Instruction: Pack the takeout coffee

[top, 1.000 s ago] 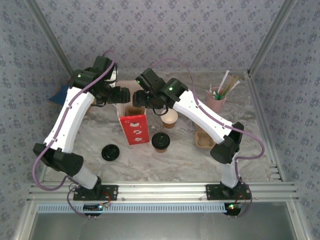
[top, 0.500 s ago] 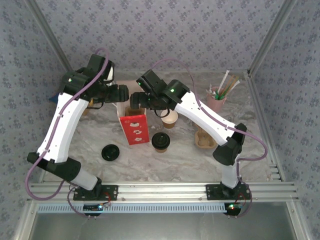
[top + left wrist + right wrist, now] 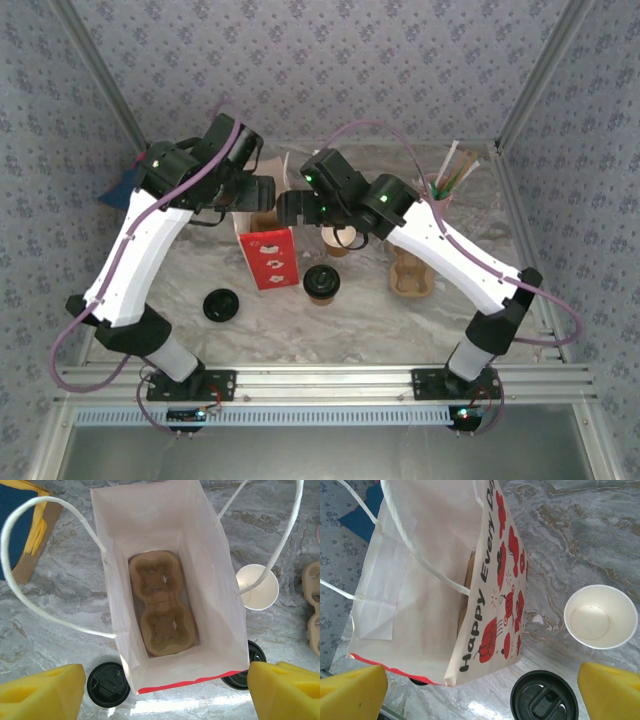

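Left end effector (image 3: 162, 692), right end effector (image 3: 481, 691) hanging apart, empty.
Bag (image 3: 150, 525) handles flopping loose, risking snagging; unlidded cup (image 3: 601, 616) risking tipping.

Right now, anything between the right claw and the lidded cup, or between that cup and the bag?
Nothing visible. The open right claw hangs above the lidded cup, which stands beside the bag. The bag's mouth is open, the carrier inside empty.

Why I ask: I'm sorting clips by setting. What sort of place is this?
Likely a lab cell staged as a takeout counter: wallpapered walls, marbled table, paper bag holding a cup carrier.
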